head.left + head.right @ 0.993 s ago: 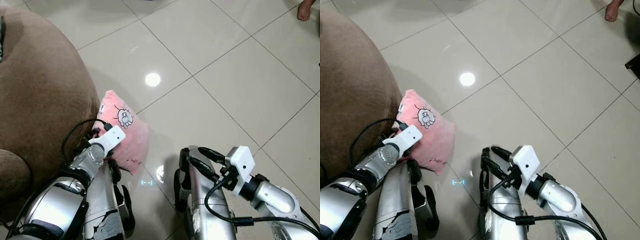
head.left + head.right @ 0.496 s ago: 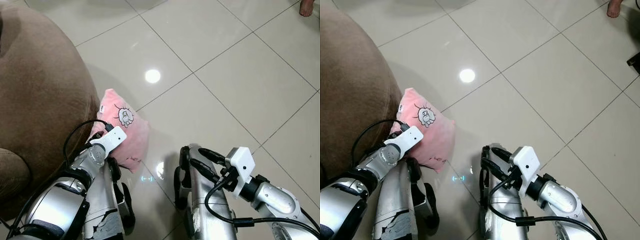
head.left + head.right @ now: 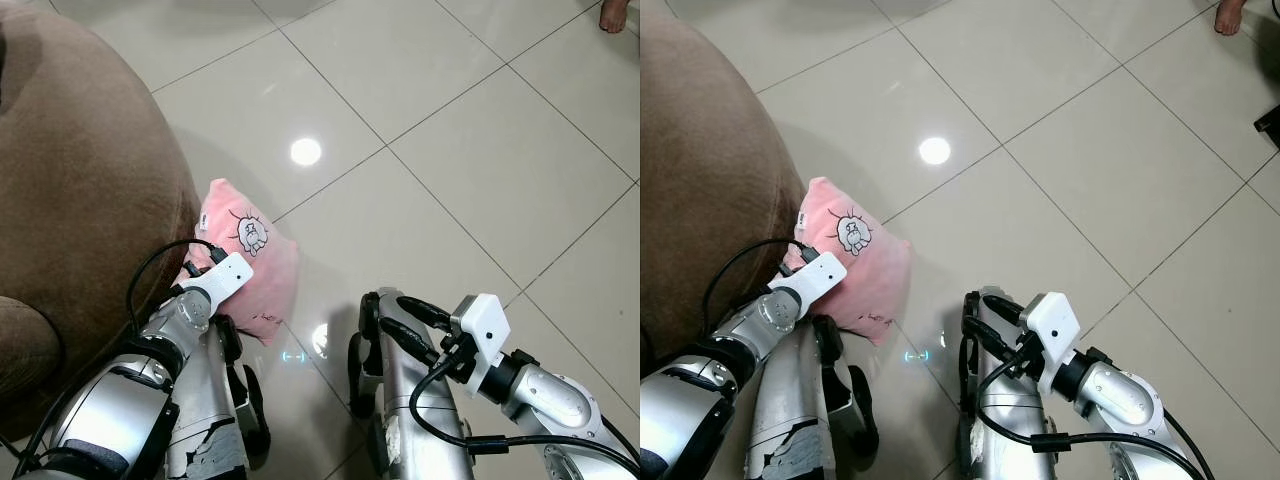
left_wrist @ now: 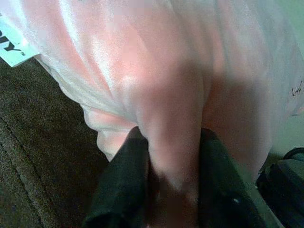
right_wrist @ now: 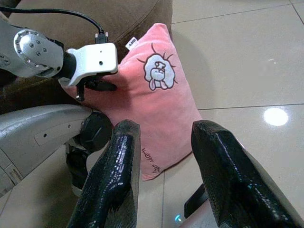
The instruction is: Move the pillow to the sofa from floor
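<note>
A pink pillow (image 3: pixel 252 262) with a cartoon print lies on the tiled floor, leaning against the side of the brown sofa (image 3: pixel 80 190). My left gripper (image 4: pixel 173 156) is shut on a fold at the pillow's edge nearest the sofa; the right wrist view shows its black fingers (image 5: pixel 97 86) under the white wrist camera, pressed into the pillow. My right gripper (image 3: pixel 392 315) hangs open low at the right, apart from the pillow, with its fingers (image 5: pixel 118 156) pointing toward it.
Glossy beige floor tiles (image 3: pixel 450 150) stretch ahead and to the right, with a lamp reflection (image 3: pixel 305 152). A person's foot (image 3: pixel 612 15) is at the far top right. My own legs (image 3: pixel 410 400) stand just below the grippers.
The view has shifted slightly. My left gripper stays at the pillow's edge and the pillow has barely moved. The right arm holds still.
</note>
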{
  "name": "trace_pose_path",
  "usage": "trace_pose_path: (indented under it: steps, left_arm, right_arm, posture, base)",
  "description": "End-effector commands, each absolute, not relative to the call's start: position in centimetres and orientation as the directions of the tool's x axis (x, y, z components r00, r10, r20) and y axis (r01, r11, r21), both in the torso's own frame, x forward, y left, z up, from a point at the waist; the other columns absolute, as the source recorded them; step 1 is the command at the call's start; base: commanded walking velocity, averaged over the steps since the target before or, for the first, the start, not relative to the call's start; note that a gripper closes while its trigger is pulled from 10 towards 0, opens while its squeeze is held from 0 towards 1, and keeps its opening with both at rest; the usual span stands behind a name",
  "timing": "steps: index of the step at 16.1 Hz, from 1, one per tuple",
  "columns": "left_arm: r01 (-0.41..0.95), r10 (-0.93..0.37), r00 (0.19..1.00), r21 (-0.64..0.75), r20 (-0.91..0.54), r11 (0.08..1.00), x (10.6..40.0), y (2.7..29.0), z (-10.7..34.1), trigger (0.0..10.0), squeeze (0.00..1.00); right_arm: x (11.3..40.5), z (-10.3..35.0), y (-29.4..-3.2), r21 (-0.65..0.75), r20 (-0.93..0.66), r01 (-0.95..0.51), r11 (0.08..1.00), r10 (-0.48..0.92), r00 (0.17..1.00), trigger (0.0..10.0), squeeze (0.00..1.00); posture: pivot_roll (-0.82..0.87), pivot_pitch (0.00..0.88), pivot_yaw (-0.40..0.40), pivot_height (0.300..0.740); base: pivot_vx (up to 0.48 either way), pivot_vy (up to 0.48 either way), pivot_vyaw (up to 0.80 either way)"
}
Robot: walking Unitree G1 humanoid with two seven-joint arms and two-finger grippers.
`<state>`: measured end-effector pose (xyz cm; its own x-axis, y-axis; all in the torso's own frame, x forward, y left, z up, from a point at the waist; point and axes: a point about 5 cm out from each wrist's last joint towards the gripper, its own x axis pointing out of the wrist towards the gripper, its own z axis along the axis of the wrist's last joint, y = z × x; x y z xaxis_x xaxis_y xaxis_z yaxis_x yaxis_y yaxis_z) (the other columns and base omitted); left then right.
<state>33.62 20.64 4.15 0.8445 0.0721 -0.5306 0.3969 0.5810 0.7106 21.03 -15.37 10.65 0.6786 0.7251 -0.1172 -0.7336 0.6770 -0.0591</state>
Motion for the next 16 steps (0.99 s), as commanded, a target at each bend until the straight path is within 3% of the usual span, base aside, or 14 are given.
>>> trace_pose_path:
  steps: [1, 7, 16]
  left_arm:
    - [0.442, 0.076, 0.807, 0.684, -0.586, 0.581, 32.4, 20.8, 2.7, 0.0, 0.00]
    - [0.476, 0.033, 0.806, 0.680, -0.591, 0.557, 32.5, 19.9, 2.6, 0.0, 0.00]
    - [0.478, -0.051, 0.813, 0.615, -0.580, 0.626, 32.7, 18.4, 2.6, 0.0, 0.00]
  right_arm:
    - [20.6, 10.6, -15.8, -0.052, -0.130, -0.728, 0.684, 0.718, 0.684, 10.0, 0.00]
    - [20.4, 10.3, -15.9, -0.067, -0.149, -0.723, 0.687, 0.710, 0.688, 10.0, 0.00]
    - [20.4, 10.1, -15.7, -0.079, -0.151, -0.723, 0.686, 0.709, 0.689, 10.0, 0.00]
  posture:
    - [-0.17, 0.405, -0.042, 0.541]
    - [-0.18, 0.381, -0.030, 0.541]
    - [-0.17, 0.369, -0.021, 0.541]
  base:
    - [0.000, 0.000, 0.00]
    - [0.000, 0.000, 0.00]
    - [0.000, 0.000, 0.00]
